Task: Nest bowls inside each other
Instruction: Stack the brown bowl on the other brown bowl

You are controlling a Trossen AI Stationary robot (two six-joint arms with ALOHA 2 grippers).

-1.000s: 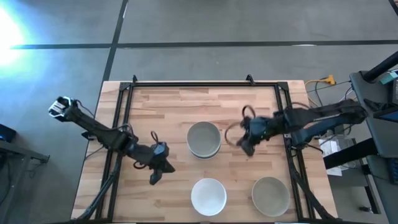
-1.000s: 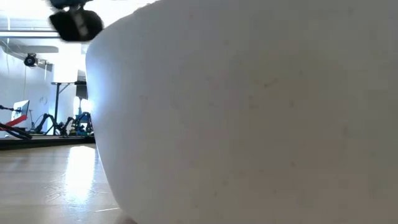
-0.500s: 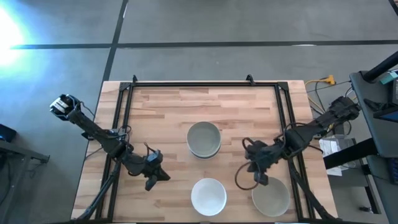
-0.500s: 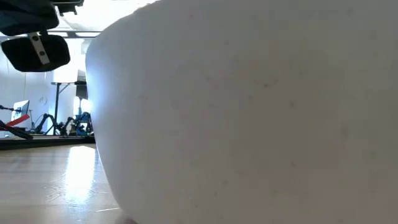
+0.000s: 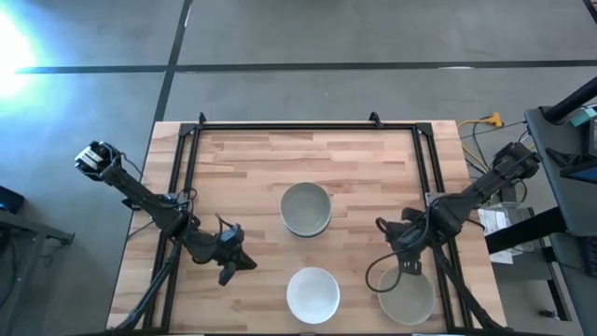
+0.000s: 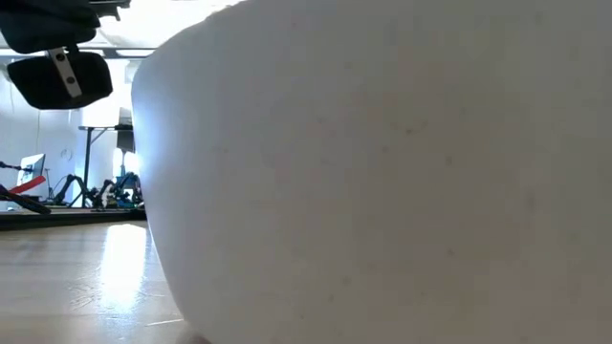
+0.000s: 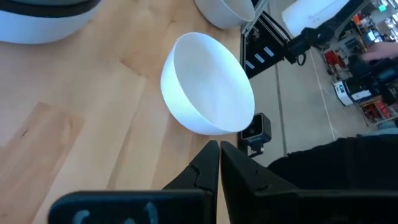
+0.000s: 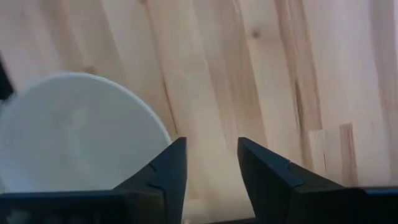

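Observation:
A nested stack of bowls [image 5: 306,207] with a pale grey-green bowl on top stands at the table's middle. A white bowl [image 5: 312,294] stands upright at the near edge; it fills the low view [image 6: 382,172] and shows in the left wrist view [image 7: 208,84]. A pale grey-green bowl [image 5: 407,296] stands at the near right, also in the right wrist view [image 8: 74,137]. My left gripper [image 5: 238,264] is shut and empty, left of the white bowl [image 7: 219,155]. My right gripper [image 5: 408,269] is open and empty, just above the grey-green bowl's far rim [image 8: 211,162].
A black frame rail [image 5: 280,126] runs along the table's far side and down both sides. Bare wood lies across the far half and at the near left. A dark part of an arm hangs at the low view's upper left [image 6: 57,72].
My right gripper has swung from beside the middle stack toward the table's near edge and a little right, ending over the near-right grey-green bowl's far rim. My left gripper has drawn slightly toward the near left and come lower. No bowl has moved.

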